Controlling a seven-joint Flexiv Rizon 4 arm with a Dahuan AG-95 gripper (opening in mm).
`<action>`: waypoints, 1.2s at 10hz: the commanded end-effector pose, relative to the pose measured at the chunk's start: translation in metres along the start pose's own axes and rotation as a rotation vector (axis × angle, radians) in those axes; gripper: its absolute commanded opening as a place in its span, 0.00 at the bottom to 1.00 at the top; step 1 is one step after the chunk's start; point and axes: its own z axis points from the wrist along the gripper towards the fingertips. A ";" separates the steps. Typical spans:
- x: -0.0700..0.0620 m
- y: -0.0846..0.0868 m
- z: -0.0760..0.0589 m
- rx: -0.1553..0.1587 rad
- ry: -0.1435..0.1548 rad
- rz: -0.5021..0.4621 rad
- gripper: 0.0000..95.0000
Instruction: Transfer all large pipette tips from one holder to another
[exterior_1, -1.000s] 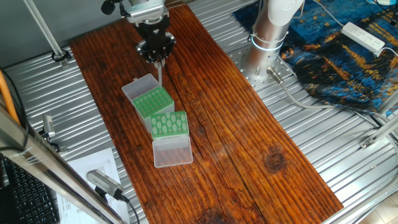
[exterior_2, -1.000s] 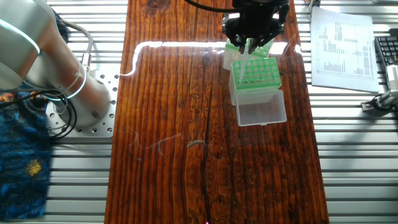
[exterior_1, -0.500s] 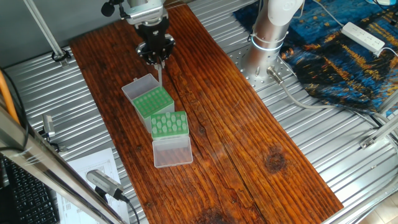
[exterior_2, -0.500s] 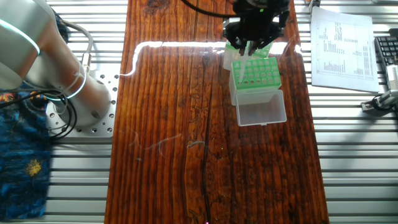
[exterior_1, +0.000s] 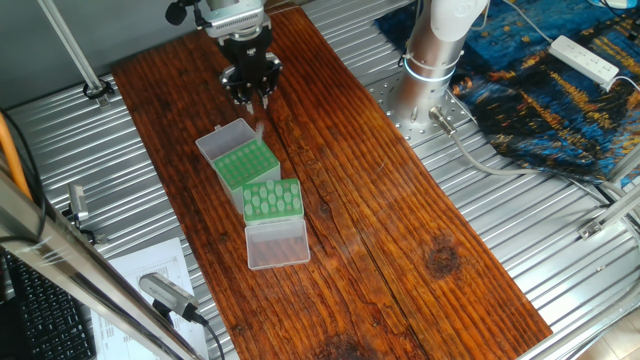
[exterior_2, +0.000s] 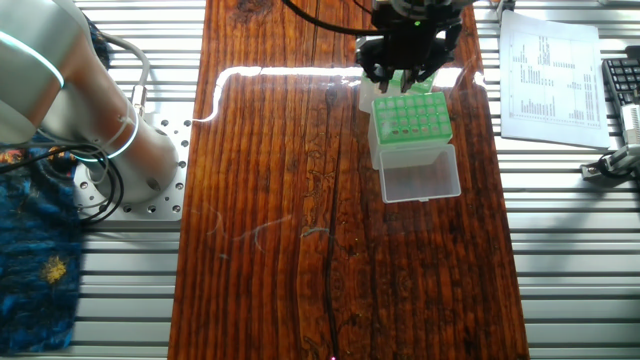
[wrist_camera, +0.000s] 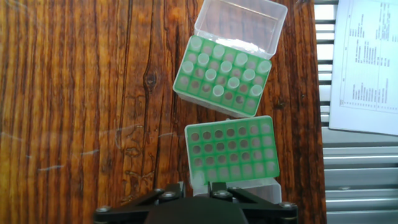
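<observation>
Hand view looks straight down on two green plastic racks lying end to end on the dark wooden tabletop (wrist_camera: 74, 93). The far green rack (wrist_camera: 258, 102) carries the large pale-green translucent pipette tips (wrist_camera: 219, 91), about a dozen of them, wide ends up and staggered across the rack. Its clear hinged lid (wrist_camera: 239, 25) is folded back beyond it, so the tips can be lifted straight up.

The near green rack (wrist_camera: 231, 152) shows bare round holes except for one tip at its near left corner. It sits just beside the full one, slightly skewed, which keeps each carry short. It looks like the receiving holder, and the transfer seems at or near its start.

The black two-finger pincer (wrist_camera: 194, 186) hangs above the near end of the nearly empty rack, over that rack's own opened clear lid (wrist_camera: 249, 184). Only the finger bases show at the bottom edge. I cannot tell whether the fingers are clenched, or whether a tip sits between them. From one fixed view the pincer (exterior_1: 250, 88) is well above the tabletop, which would clear the tops of the tips. A printed paper sheet (wrist_camera: 367, 62) lies off the tabletop to the right.
</observation>
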 end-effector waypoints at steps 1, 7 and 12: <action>0.000 0.000 0.000 0.001 0.000 0.009 0.20; -0.061 -0.010 0.009 0.004 0.059 0.200 0.20; -0.074 -0.025 0.054 0.011 0.081 0.243 0.20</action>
